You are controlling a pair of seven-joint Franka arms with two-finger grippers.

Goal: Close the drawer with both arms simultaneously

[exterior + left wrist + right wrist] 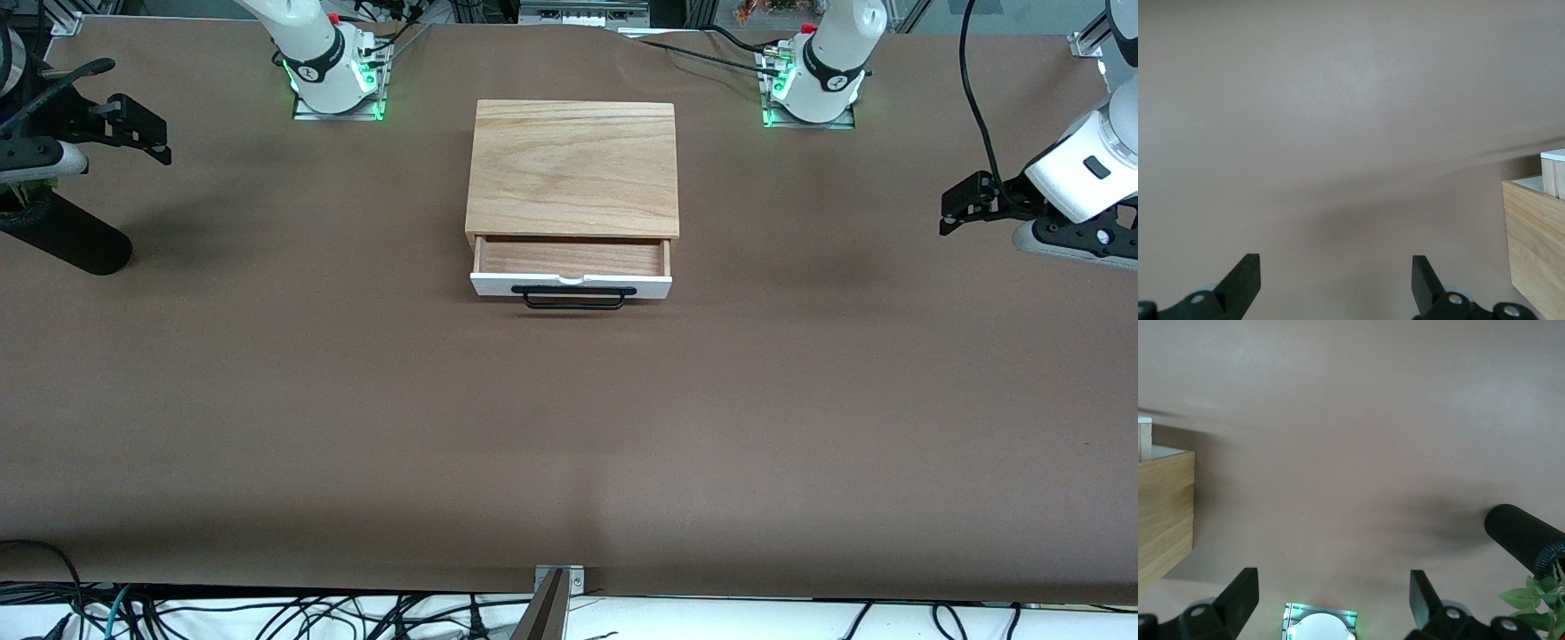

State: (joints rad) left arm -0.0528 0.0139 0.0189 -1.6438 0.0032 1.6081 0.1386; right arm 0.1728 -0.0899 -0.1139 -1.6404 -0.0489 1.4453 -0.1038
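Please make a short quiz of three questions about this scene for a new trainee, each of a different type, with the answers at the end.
1. True or false: the drawer is fully shut.
2. The handle is: A) a round knob B) a long black bar C) a rope loop.
3. Fill in: both the left gripper and the right gripper have their jaws ____.

Key: 1 false, it is partly pulled out of the oak box; 2 B; 3 open.
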